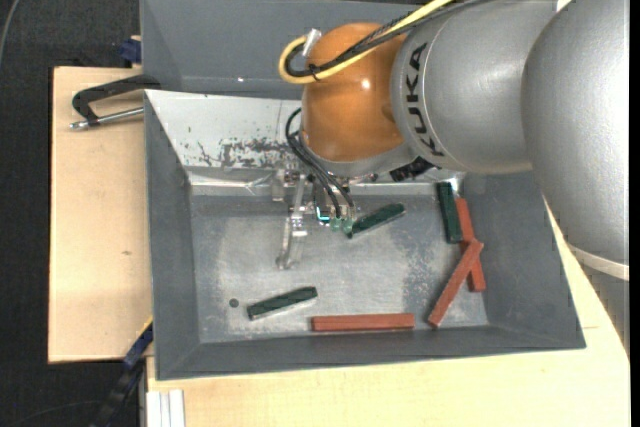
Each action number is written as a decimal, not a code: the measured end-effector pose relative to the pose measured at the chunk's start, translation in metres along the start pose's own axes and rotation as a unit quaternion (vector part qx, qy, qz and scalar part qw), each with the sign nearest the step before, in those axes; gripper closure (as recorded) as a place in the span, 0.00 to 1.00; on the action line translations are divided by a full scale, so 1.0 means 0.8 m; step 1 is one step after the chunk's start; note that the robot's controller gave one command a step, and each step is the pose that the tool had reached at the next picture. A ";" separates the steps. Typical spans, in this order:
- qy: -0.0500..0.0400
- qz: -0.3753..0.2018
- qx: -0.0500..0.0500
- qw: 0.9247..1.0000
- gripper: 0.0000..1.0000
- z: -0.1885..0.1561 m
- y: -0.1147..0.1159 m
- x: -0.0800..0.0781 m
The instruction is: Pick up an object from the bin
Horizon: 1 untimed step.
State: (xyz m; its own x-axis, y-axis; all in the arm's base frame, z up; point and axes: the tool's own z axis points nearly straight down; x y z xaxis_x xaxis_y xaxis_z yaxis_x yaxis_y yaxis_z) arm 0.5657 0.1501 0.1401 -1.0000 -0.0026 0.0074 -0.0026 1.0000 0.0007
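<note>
My gripper (316, 241) hangs under the orange wrist cover, low over the back middle of the bin floor. Its fingers stand apart, open: one long metal finger (291, 237) points down to the left, the other sits by the left end of a dark green stick (377, 218). That stick lies tilted on the floor just right of the gripper, its near end touching or almost touching the right finger; nothing shows between the fingers. A second dark green stick (282, 302) lies further forward, to the front left of the gripper.
A long red-brown stick (362, 322) lies along the front wall. At the right, two red-brown sticks (455, 285) and one dark green stick (446, 212) cluster near the wall. A small dark speck (233, 304) lies front left. The arm covers the bin's back right.
</note>
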 end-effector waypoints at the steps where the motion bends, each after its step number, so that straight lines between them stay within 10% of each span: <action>1: 0.002 -0.029 0.001 1.000 0.00 0.093 -0.010 0.088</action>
State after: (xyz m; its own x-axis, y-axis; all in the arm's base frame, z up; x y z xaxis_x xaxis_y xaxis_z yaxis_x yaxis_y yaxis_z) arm 0.4950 0.1419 0.0658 -0.9981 -0.0606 0.0121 -0.0606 0.9982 -0.0009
